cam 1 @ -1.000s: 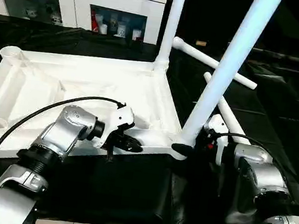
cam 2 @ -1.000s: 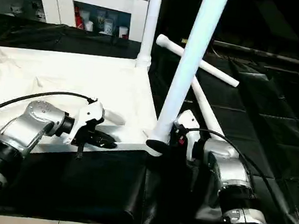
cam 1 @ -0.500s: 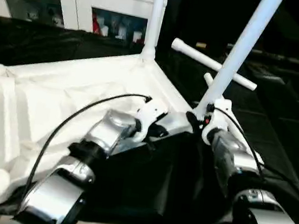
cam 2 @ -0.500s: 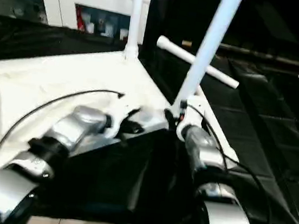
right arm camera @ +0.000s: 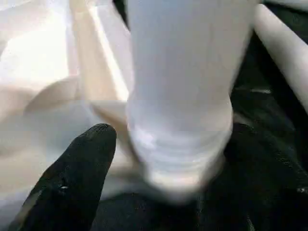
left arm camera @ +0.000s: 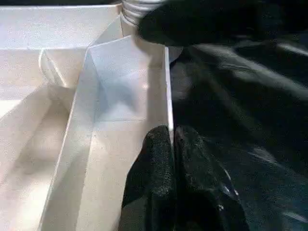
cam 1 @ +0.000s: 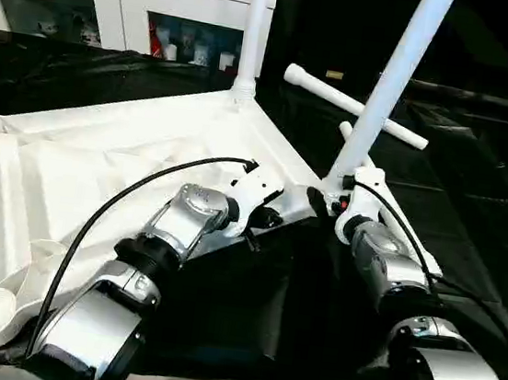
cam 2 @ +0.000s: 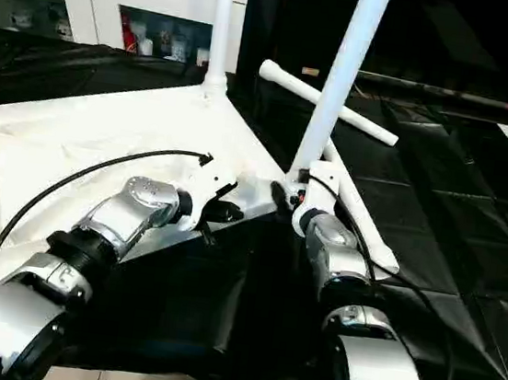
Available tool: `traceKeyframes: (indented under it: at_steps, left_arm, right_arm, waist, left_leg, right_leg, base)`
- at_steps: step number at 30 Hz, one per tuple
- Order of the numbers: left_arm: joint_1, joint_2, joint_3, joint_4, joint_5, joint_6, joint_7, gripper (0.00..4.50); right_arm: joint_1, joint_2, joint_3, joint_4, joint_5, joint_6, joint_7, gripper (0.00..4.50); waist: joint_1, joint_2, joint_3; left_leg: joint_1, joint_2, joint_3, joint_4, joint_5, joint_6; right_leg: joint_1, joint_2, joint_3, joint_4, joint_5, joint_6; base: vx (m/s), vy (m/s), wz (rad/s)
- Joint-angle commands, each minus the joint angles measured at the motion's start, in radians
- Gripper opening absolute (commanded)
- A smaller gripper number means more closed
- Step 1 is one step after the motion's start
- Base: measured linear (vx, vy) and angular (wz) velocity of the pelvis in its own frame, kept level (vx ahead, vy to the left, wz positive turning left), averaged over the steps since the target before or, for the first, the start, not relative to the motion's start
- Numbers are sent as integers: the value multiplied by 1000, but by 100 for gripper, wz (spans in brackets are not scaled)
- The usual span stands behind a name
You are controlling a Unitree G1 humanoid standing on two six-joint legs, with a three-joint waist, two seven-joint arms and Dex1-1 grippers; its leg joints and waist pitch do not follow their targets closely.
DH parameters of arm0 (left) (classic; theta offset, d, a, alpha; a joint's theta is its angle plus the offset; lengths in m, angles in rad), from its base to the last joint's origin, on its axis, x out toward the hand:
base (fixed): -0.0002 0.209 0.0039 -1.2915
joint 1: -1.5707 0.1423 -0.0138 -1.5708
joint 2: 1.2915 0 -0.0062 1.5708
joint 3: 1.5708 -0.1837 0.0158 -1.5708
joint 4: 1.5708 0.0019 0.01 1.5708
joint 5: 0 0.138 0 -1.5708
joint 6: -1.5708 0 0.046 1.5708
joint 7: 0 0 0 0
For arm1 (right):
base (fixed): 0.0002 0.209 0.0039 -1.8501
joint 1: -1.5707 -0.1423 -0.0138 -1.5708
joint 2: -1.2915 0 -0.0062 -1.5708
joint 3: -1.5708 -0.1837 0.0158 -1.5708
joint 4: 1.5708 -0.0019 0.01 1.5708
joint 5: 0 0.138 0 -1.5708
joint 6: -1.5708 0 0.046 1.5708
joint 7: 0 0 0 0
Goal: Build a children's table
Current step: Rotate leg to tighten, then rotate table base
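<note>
Left gripper [left arm camera: 172, 144] pinches the near rim of the upturned white ribbed tabletop [cam 1: 100, 162] on black sheeting [cam 1: 474, 208]; right gripper [right arm camera: 159, 159] straddles the near-right leg [cam 1: 392, 86], fingers spread. Another leg [cam 1: 253, 28] stands far; two loose legs [cam 1: 357, 105] lie right.

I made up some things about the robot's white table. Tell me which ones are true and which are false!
1. Two legs stand up in the tabletop: near leg, far leg. True.
2. All four legs are fitted. False: two loose legs lie on the black sheet.
3. The left gripper pinches the tabletop's edge. True.
4. The right gripper holds a red cup. False: its fingers sit either side of the near leg's base.
</note>
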Motion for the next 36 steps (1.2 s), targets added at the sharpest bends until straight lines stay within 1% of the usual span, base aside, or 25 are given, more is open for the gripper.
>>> traceKeyframes:
  at_steps: [1, 2, 3, 5, 6, 7, 9, 10, 14, 16, 17, 18, 20, 21, 22, 23, 24, 25, 26, 27, 28, 29, 30, 33, 36]
  left_arm:
    - [-22, -12, 49, 32, -6, -88, 115, 0]
    - [-31, -15, 61, 35, -18, -100, 116, 45]
    - [-38, -17, 74, 34, -29, -105, 122, 45]
    - [-46, -19, 96, 18, -57, -97, 104, 63]
    - [-47, -19, 101, 14, -63, -93, 98, 78]
    - [-51, -17, 109, 3, -73, -97, 89, 93]
    - [-58, -10, 120, -6, -74, -119, 108, 104]
    - [-63, 2, 130, -17, -75, -132, 126, 104]
    - [-91, 63, 167, -13, -80, -128, 160, 141]
    - [-98, 100, 166, 0, -58, -123, 175, 160]
    - [-106, 166, 160, 32, -14, -132, 216, 174]
    - [-107, 181, 161, 40, -7, -129, 225, 183]
    - [-108, 207, 158, 52, 3, -122, 226, 205]
    - [-107, 233, 150, 61, 19, -122, 232, 205]
    - [-102, 273, 127, 78, 52, -129, 240, 217]
    - [-99, 305, 108, 92, 79, -135, 248, 226]
    - [-93, 330, 99, 99, 96, -143, 257, 226]
    - [-89, 344, 96, 103, 102, -148, 261, 234]
    - [-72, 349, 100, 82, 85, -162, 210, 234]
    - [-53, 348, 106, 54, 60, -164, 148, 234]
    - [-44, 347, 109, 41, 46, -165, 114, 234]
    - [-31, 340, 114, 24, 23, -156, 70, 234]
    - [-21, 336, 113, 18, 13, -147, 42, 234]
    - [-13, 335, 105, 30, 11, -134, 13, 234]
    - [-37, 350, 95, 96, 50, -165, 84, 263]
  right_arm:
    - [43, -17, 14, -97, -6, 9, 37, 379]
    - [67, -24, 20, -139, -7, 12, 48, 387]
    - [91, -30, 26, -178, -7, 17, 59, 387]
    - [136, -37, 34, -249, -4, 25, 71, 387]
    - [147, -38, 35, -266, -3, 28, 72, 387]
    - [176, -40, 38, -311, 2, 36, 75, 387]
    - [210, -37, 42, -362, 12, 52, 86, 387]
    - [224, -33, 51, -374, 7, 56, 89, 387]
    - [254, -16, 70, -410, -5, 86, 81, 387]
    - [253, -11, 74, -411, -7, 92, 79, 387]
    - [259, -4, 85, -430, -9, 119, 75, 387]
    - [259, -3, 88, -434, -10, 123, 77, 387]
    - [258, 0, 95, -437, -10, 128, 82, 387]
    - [255, 3, 101, -432, -13, 127, 86, 387]
    - [248, 8, 107, -424, -18, 126, 87, 387]
    - [243, 12, 112, -418, -21, 125, 87, 387]
    - [236, 15, 114, -410, -24, 124, 85, 387]
    - [232, 18, 114, -406, -26, 124, 83, 387]
    - [223, 19, 111, -398, -26, 123, 80, 387]
    - [215, 19, 107, -389, -25, 122, 76, 387]
    - [211, 18, 106, -387, -24, 124, 74, 387]
    - [209, 17, 106, -388, -23, 127, 73, 387]
    - [209, 14, 109, -389, -25, 130, 74, 387]
    - [210, 10, 116, -389, -28, 132, 78, 387]
    - [209, 9, 121, -389, -34, 128, 86, 387]
  waist:
    - [6, -5, -55]
    - [6, -10, -58]
    - [7, -11, -62]
    - [11, -2, -72]
    - [11, -2, -72]
    - [10, -1, -72]
    - [9, 5, -71]
    - [8, 1, -70]
    - [7, 8, -63]
    - [5, 10, -62]
    - [3, 2, -60]
    - [3, 6, -58]
    - [2, 11, -60]
    - [3, -1, -60]
    - [6, 5, -60]
    - [9, 8, -62]
    - [5, 2, -61]
    - [7, 7, -62]
    - [4, -3, -61]
    - [9, 4, -62]
    - [10, 4, -61]
    - [14, -9, -60]
    - [19, -6, -59]
    - [25, -6, -58]
    - [23, -8, -57]
  left_leg:
    - [-5, 34, -22, -65, -101, 57]
    - [-5, 35, -22, -62, -69, 71]
    - [-5, 36, -22, -60, -46, 77]
    - [-3, 34, -22, -50, 40, 117]
    - [-3, 34, -22, -50, 40, 117]
    - [-5, 33, -20, -44, 116, 160]
    - [-4, 35, -21, -43, 114, 186]
    - [-4, 35, -20, -43, 103, 190]
    - [0, 41, -20, -51, 11, 150]
    - [1, 41, -21, -55, -23, 120]
    - [3, 42, -21, -58, -44, 96]
    - [4, 42, -22, -60, -47, 89]
    - [6, 42, -22, -60, -43, 69]
    - [9, 42, -19, -59, -26, 68]
    - [6, 41, -21, -59, -16, 65]
    - [12, 43, -19, -59, -5, 66]
    - [7, 41, -21, -59, 7, 66]
    - [11, 43, -21, -59, 12, 59]
    - [9, 42, -20, -59, 15, 58]
    - [15, 42, -18, -59, 26, 54]
    - [14, 43, -18, -59, 35, 52]
    - [14, 40, -13, -58, 45, 53]
    - [13, 40, -14, -58, 47, 54]
    - [12, 40, -14, -59, 26, 47]
    - [10, 40, -17, -62, -20, 28]
  right_leg:
    - [55, -70, 64, -92, -147, -139]
    - [57, -70, 64, -85, -82, -146]
    - [60, -71, 64, -77, -42, -159]
    - [63, -68, 64, -57, 145, -213]
    - [63, -68, 64, -57, 145, -213]
    - [61, -64, 61, -44, 275, -264]
    - [62, -69, 60, -45, 290, -281]
    - [62, -68, 59, -49, 277, -282]
    - [61, -71, 60, -61, 150, -280]
    - [61, -72, 61, -64, 100, -266]
    - [59, -69, 61, -68, 59, -248]
    - [59, -69, 62, -67, 51, -239]
    - [57, -69, 64, -66, 58, -226]
    - [54, -67, 65, -64, 84, -230]
    - [56, -68, 64, -59, 94, -233]
    - [50, -69, 64, -57, 110, -234]
    - [54, -66, 64, -55, 122, -228]
    - [51, -69, 64, -54, 131, -230]
    - [53, -68, 64, -53, 137, -231]
    - [50, -71, 65, -52, 148, -244]
    - [50, -73, 65, -49, 158, -251]
    - [51, -69, 65, -48, 175, -262]
    - [52, -72, 66, -46, 177, -265]
    - [53, -74, 67, -49, 150, -251]
    - [55, -75, 68, -55, 100, -224]
  base:
    - [0, 0, 0]
    - [0, 0, 0]
    - [0, 0, 0]
    - [0, 0, 0]
    - [0, 0, 0]
    - [0, 0, 0]
    - [0, 0, 0]
    - [0, 0, 0]
    - [0, 0, 0]
    - [0, 0, 0]
    - [0, 0, 0]
    - [0, 0, 0]
    - [0, 0, 0]
    - [0, 0, 0]
    - [0, 0, 0]
    - [0, 0, 0]
    - [0, 0, 0]
    - [0, 0, 0]
    - [0, 0, 0]
    - [0, 0, 0]
    - [0, 0, 0]
    - [0, 0, 0]
    - [0, 0, 0]
    - [0, 0, 0]
    - [0, 0, 0]
